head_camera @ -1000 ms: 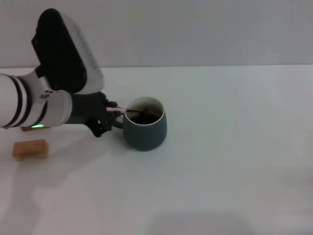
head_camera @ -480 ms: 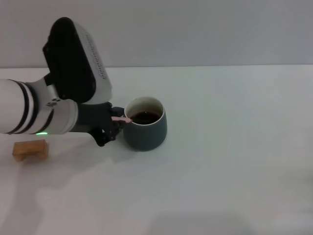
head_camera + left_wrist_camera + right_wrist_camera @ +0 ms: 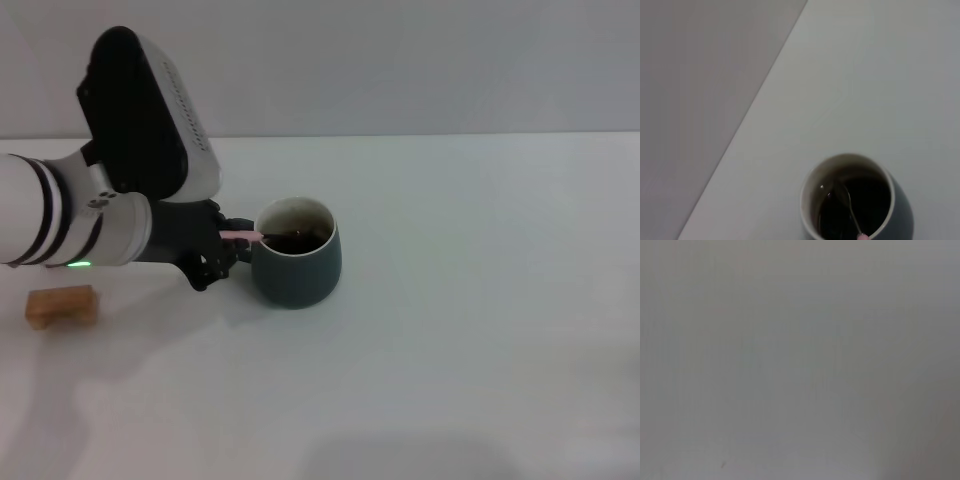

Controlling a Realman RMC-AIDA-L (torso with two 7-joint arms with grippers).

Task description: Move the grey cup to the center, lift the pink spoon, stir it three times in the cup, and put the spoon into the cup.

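Reaching in from the left in the head view, the left gripper (image 3: 232,245) has its jaws clenched on the slim pink-handled metal spoon (image 3: 243,236), whose bowl dips into the rounded blue-grey ceramic cup (image 3: 296,262) on the white counter (image 3: 480,300); a light wooden block (image 3: 62,305) lies far left. The left wrist view shows the spoon's (image 3: 850,212) metal bowl sunk in dark liquid. The right gripper appears nowhere.

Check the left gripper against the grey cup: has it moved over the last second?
Yes. The left gripper swung toward the grey cup, then eased back slightly, holding the pink spoon across the rim.
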